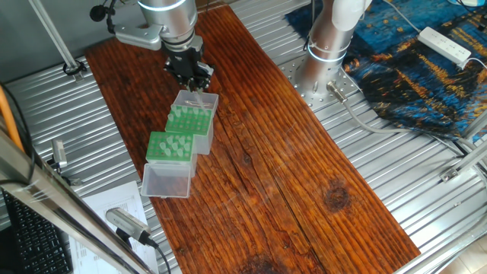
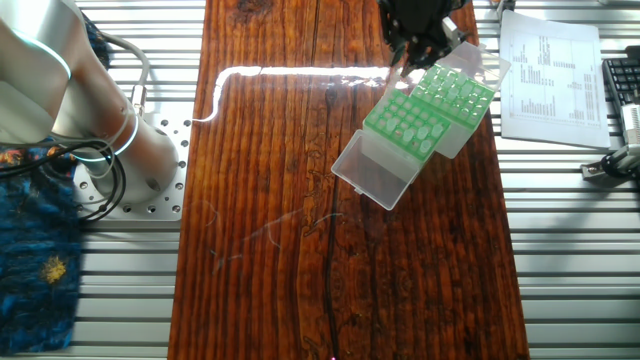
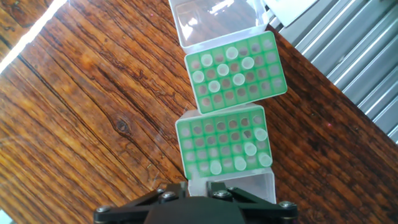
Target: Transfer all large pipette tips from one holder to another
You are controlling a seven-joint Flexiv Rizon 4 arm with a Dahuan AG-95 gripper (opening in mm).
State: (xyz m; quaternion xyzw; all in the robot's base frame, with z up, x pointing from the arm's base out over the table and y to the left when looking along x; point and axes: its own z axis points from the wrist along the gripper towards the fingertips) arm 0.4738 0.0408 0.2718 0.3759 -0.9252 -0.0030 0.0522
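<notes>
Two green racks lie end to end on the wooden table. In the hand view the farther rack (image 3: 271,86) holds several large pipette tips (image 3: 232,53), pale cones standing upright in its left half. The nearer rack (image 3: 205,134) holds several more tips (image 3: 250,149) along its lower right. My gripper (image 3: 199,187) hangs well above the nearer rack's clear lid (image 3: 249,185). Its fingers (image 3: 185,188) stand close together with a narrow pale gap, and I cannot make out whether a tip sits in it. The fixed views show the gripper (image 1: 195,79) (image 2: 408,55) at the racks' far end.
A second clear lid (image 3: 214,22) lies open beyond the farther rack. The arm's base (image 1: 327,53) stands on the ribbed metal bench beside the wooden board. Printed paper (image 2: 550,75) lies off the board near the racks, and a blue patterned cloth (image 1: 411,68) covers one bench corner.
</notes>
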